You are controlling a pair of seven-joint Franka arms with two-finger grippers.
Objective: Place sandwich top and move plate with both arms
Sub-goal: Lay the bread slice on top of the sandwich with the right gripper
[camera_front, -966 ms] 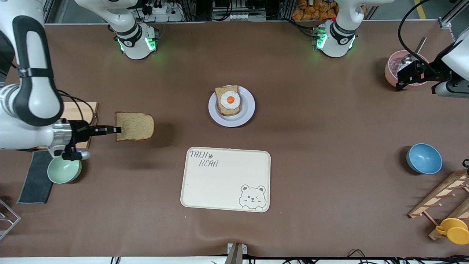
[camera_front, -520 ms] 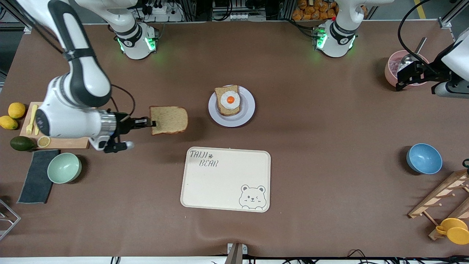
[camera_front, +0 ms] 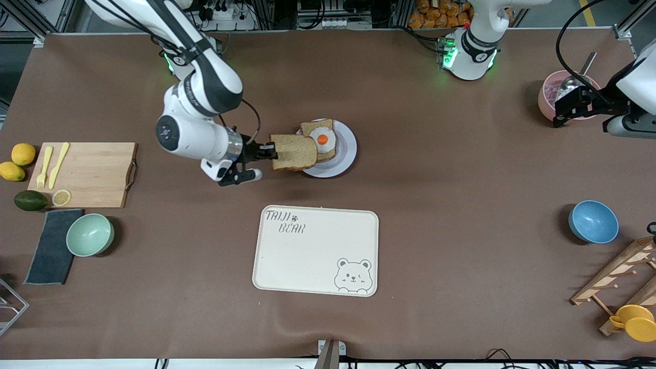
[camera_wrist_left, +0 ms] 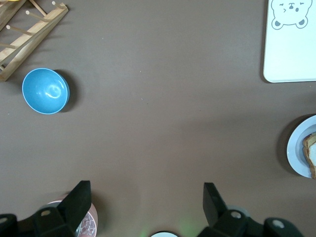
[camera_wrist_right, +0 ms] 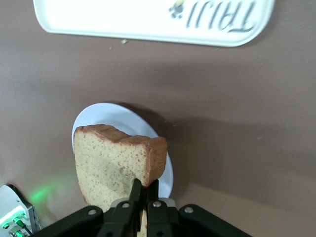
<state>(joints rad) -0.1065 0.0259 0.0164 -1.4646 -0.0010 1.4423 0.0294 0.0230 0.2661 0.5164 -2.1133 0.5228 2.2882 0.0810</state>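
Note:
My right gripper (camera_front: 270, 151) is shut on the edge of the sandwich top (camera_front: 293, 152), a bare brown bread slice. It holds the slice in the air over the rim of the lavender-grey plate (camera_front: 347, 150) at the right arm's end. The slice with the fried egg (camera_front: 322, 139) lies on the plate, partly covered. In the right wrist view the fingers (camera_wrist_right: 139, 189) pinch the sandwich top (camera_wrist_right: 108, 165) above the plate (camera_wrist_right: 91, 116). My left gripper (camera_front: 562, 108) is open and empty over the pink bowl (camera_front: 549, 97) and waits.
The cream bear tray (camera_front: 315, 250) lies nearer the front camera than the plate. A wooden cutting board (camera_front: 92, 171), lemons, an avocado, a green bowl (camera_front: 89, 234) and a dark cloth lie at the right arm's end. A blue bowl (camera_front: 593, 221) and wooden rack (camera_front: 615, 274) lie at the left arm's end.
My right arm has carried the sandwich top from beside the cutting board across the table to the plate's rim. The left arm has not moved.

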